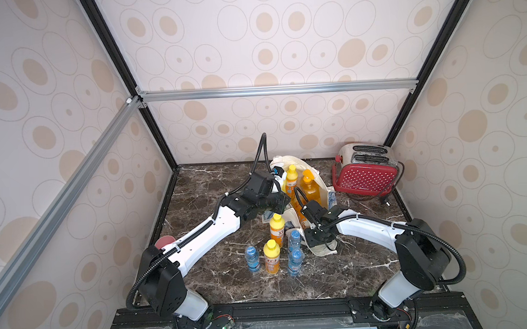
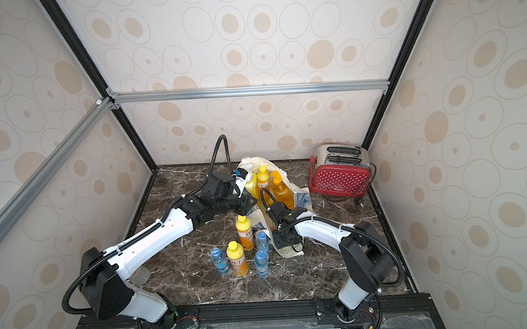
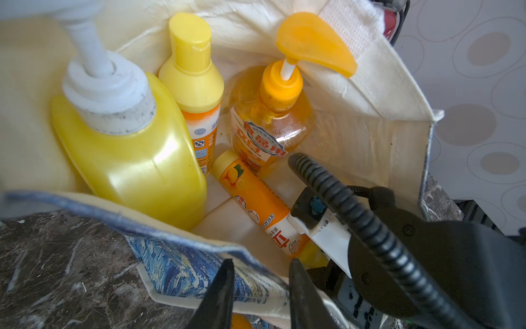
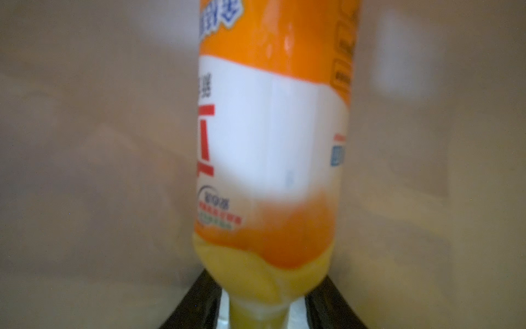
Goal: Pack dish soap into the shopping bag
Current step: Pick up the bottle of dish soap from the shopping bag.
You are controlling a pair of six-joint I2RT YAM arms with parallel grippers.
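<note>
The cream shopping bag (image 1: 286,162) stands open at the middle back of the table. In it stand a big yellow pump bottle (image 3: 133,159), a small yellow-capped bottle (image 3: 193,74) and an amber orange-pump bottle (image 3: 270,122). A further small orange bottle (image 3: 256,199) lies slanted on the bag's floor. My right gripper (image 4: 266,284) reaches into the bag, its fingers close along both sides of that bottle's neck. My left gripper (image 3: 262,267) is part shut at the bag's blue-printed near rim (image 3: 182,267). Two small dish soap bottles (image 1: 276,228) (image 1: 271,256) stand on the table in front.
Three clear blue-capped water bottles (image 1: 252,259) (image 1: 294,238) (image 1: 295,263) stand around the two small soap bottles. A red dotted toaster (image 1: 365,173) sits at the back right, its cord and plug (image 1: 384,201) trailing forward. A round stand base (image 2: 141,274) lies by the left arm.
</note>
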